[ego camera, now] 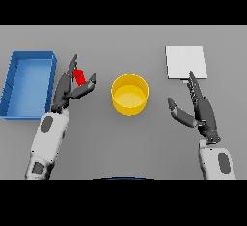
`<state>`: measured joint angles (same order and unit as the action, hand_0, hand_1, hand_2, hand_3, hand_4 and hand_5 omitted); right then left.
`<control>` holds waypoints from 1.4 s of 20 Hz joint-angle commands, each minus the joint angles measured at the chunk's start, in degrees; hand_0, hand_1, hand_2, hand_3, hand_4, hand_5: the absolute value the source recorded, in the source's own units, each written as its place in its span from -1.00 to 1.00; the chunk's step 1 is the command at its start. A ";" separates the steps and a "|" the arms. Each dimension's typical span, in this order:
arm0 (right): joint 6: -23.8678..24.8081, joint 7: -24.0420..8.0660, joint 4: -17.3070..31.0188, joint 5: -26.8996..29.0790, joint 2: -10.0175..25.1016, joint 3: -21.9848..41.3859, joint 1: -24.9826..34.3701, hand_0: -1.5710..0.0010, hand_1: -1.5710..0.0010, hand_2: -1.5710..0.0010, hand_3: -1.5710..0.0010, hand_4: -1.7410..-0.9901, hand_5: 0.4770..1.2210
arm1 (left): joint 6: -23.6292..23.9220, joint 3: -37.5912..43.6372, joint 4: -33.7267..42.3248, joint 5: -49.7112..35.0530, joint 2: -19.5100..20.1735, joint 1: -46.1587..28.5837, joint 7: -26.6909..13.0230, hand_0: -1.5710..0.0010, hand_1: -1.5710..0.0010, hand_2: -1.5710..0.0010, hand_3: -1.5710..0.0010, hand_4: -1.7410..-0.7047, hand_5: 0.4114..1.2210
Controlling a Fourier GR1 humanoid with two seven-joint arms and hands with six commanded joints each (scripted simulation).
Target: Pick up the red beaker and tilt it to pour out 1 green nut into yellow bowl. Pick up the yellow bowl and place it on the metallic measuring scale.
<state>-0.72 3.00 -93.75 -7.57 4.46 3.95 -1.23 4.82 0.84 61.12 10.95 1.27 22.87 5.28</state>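
Note:
A small red beaker point(79, 77) stands on the grey table left of centre. My left hand point(67, 89) is at it, fingers straight along its left side and thumb reaching out to its right, so the beaker sits in the gap; the hand is open. The yellow bowl point(130, 94) stands in the middle of the table, and I see no nut in it. The metallic measuring scale point(185, 62), a pale square plate, lies at the back right. My right hand point(200, 109) hovers open just in front of the scale, right of the bowl.
A blue rectangular bin point(28, 83) sits at the far left, close beside my left arm.

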 commanded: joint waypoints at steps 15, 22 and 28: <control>0.47 -1.00 -0.14 -0.40 -0.27 0.08 -0.86 1.00 1.00 1.00 1.00 0.20 -0.54 | 3.21 3.36 -9.23 -2.34 -3.20 5.76 8.51 -0.74 -0.73 -0.73 -0.50 -0.77 0.77; 0.15 0.56 -0.26 -0.39 -0.29 0.32 -1.38 1.00 1.00 1.00 1.00 0.20 -0.52 | 3.68 2.16 -5.78 -1.12 -2.52 5.53 7.17 -0.94 -0.94 -0.94 -0.89 -0.55 0.95; 0.56 0.71 -0.43 -1.08 -0.13 0.44 -1.37 1.00 1.00 1.00 1.00 0.20 -0.50 | 2.97 -0.49 2.52 2.54 -1.17 5.18 2.36 -0.99 -0.99 -0.99 -0.97 -0.53 0.99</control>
<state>-0.19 3.80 -94.17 -8.65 4.31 4.40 -2.63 7.75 0.36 63.65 13.52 0.10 28.06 7.90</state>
